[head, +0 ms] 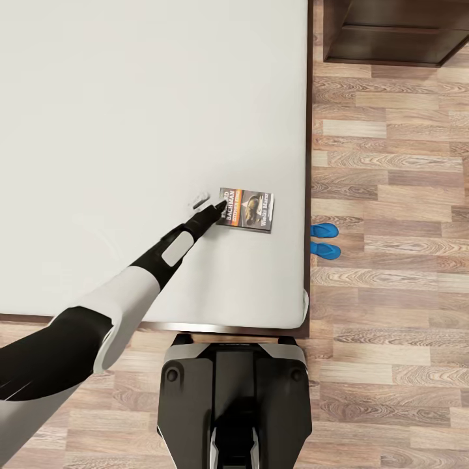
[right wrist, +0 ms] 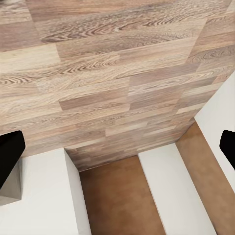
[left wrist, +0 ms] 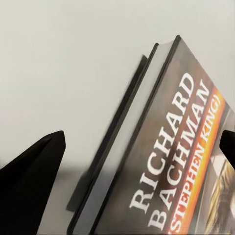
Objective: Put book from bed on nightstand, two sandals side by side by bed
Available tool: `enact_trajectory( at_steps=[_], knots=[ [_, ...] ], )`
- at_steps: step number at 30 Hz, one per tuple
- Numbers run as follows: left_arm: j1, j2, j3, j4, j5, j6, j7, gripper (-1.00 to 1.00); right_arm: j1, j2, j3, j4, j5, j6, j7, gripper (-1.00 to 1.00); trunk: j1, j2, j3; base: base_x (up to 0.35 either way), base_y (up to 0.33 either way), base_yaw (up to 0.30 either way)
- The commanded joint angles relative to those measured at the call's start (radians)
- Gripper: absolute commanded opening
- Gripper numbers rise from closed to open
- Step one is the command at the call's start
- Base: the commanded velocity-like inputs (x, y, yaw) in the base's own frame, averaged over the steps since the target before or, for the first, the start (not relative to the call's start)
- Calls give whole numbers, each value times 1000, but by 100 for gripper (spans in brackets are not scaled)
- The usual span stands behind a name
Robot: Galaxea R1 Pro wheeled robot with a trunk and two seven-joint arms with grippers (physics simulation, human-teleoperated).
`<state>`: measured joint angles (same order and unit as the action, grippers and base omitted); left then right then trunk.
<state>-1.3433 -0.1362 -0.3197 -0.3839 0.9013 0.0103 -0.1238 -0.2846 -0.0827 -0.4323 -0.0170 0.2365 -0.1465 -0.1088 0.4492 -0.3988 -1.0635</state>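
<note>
The book [head: 247,209] lies flat on the light-grey bed [head: 130,130], near its right edge; its dark cover carries an orange band and white lettering. My left gripper [head: 210,206] is at the book's left edge. In the left wrist view the gripper [left wrist: 132,156] is open, and the book [left wrist: 166,156] lies partly between its dark fingertips [left wrist: 34,166], its near edge inside the gap. Two blue sandals [head: 324,229] [head: 325,250] lie close together on the floor just right of the bed. My right gripper [right wrist: 117,149] is open over the wood floor.
A dark brown wooden cabinet [head: 391,32] stands on the floor at the far right beside the bed; I cannot tell whether it is the nightstand. My base [head: 231,397] is against the bed's dark frame [head: 221,327]. Wood floor [head: 391,163] runs along the bed's right side.
</note>
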Motion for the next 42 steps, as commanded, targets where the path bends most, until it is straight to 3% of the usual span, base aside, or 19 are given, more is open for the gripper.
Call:
enact_trajectory(
  at_steps=[1,23,42],
  knots=[
    [0,-1,-6,2,12,4,-1,100,0,0,-8,2,10,-4,-3,100,1,-1,-1,0,0,0],
    [3,-16,-43,2,11,3,-1,100,0,0,-9,2,10,-4,-3,100,1,-1,-1,0,-40,0],
    [3,-20,-48,2,11,-9,-2,100,0,0,-9,2,10,-4,-1,100,1,-1,-1,-1,-27,0]
  ],
)
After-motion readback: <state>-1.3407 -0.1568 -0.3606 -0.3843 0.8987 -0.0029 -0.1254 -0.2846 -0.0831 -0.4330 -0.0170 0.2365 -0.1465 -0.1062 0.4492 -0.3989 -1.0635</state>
